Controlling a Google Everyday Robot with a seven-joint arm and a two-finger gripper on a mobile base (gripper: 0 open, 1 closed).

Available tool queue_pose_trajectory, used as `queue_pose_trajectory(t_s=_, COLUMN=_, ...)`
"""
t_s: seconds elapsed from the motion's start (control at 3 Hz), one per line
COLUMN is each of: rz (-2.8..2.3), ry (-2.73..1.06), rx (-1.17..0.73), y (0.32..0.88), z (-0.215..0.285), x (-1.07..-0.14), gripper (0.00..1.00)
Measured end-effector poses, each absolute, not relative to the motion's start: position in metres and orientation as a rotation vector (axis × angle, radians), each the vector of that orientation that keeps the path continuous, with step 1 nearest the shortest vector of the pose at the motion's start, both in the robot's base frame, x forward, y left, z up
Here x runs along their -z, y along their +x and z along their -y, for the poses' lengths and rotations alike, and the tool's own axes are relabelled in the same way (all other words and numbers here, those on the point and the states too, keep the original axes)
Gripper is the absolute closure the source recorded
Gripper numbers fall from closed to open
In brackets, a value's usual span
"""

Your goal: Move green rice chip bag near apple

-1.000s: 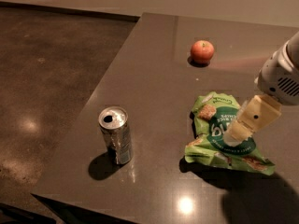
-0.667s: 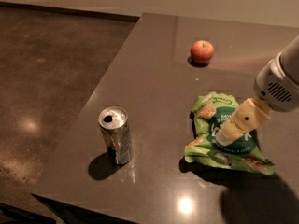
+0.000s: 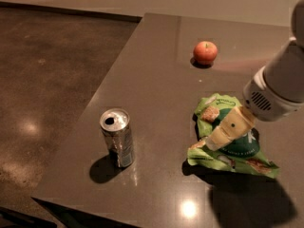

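The green rice chip bag (image 3: 216, 113) lies crumpled on the dark table at the right, with a dark green round logo and pictured tan chips. The apple (image 3: 205, 52) is small and red-orange and sits further back on the table, well apart from the bag. My gripper (image 3: 216, 140) reaches in from the right on a white and grey arm. Its cream-coloured tip is down over the middle of the bag, at the logo, and hides part of it.
A silver can (image 3: 117, 137) with an opened top stands upright on the table to the left of the bag. The table's left edge (image 3: 90, 108) runs diagonally, with dark polished floor beyond it. The front edge is close below the can and bag.
My gripper has moved down over the bag. The bag, apple and can have not moved.
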State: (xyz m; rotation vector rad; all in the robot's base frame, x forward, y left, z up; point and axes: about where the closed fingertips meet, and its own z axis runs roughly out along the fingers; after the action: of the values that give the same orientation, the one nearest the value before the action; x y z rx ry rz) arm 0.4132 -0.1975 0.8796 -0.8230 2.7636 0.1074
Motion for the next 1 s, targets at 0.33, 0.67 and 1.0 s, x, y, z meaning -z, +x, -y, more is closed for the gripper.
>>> queue_pose_trajectory(t_s=0.33, rz=-2.785, ry=-0.825, rx=-0.116, y=0.417, z=0.188, x=-0.873, gripper=0.16)
queue_pose_trajectory(t_s=0.67, rz=-2.792, ry=-0.834, rx=-0.116, y=0.422, z=0.182, x=-0.871, gripper=0.24)
queue_pose_trajectory(t_s=1.0, rz=-2.782, ry=-0.85, rx=-0.093, y=0.432, z=0.181, x=-0.879, gripper=0.47)
